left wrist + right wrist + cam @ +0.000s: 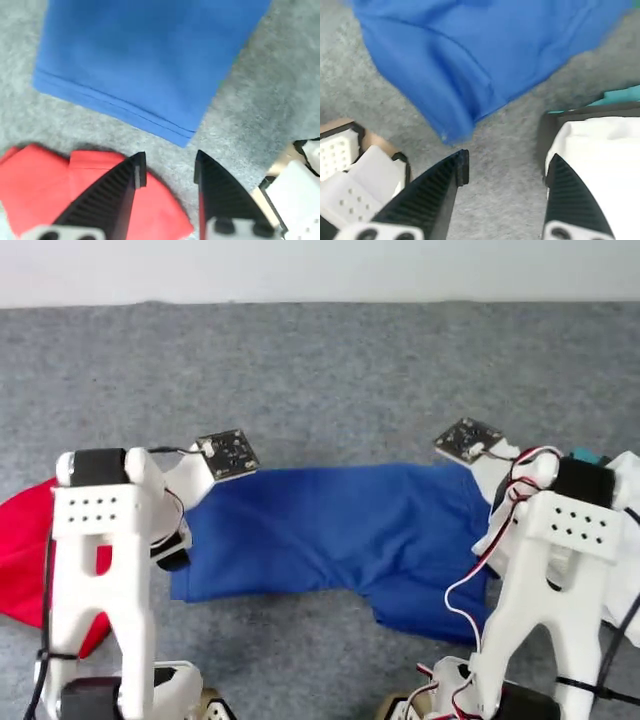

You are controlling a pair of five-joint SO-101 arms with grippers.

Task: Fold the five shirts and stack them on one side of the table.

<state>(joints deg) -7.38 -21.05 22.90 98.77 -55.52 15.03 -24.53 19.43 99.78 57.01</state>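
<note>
Bare grey table cover [240,115] is lying between the spread fingers of the left gripper [167,167], leaving room to go straight down. The red shirt [45,185] is spreading beneath one finger, and the blue shirt [145,60] is lying just ahead. The right gripper [509,167], jaws apart, is hovering over bare cover too, with the blue shirt's edge just ahead and white cloth [600,145] crowding in beneath one finger.

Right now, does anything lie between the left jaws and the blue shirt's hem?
Nothing visible does: bare grey table cover separates the open left jaws from the blue shirt. The red shirt lies beneath them, off that path.
</note>
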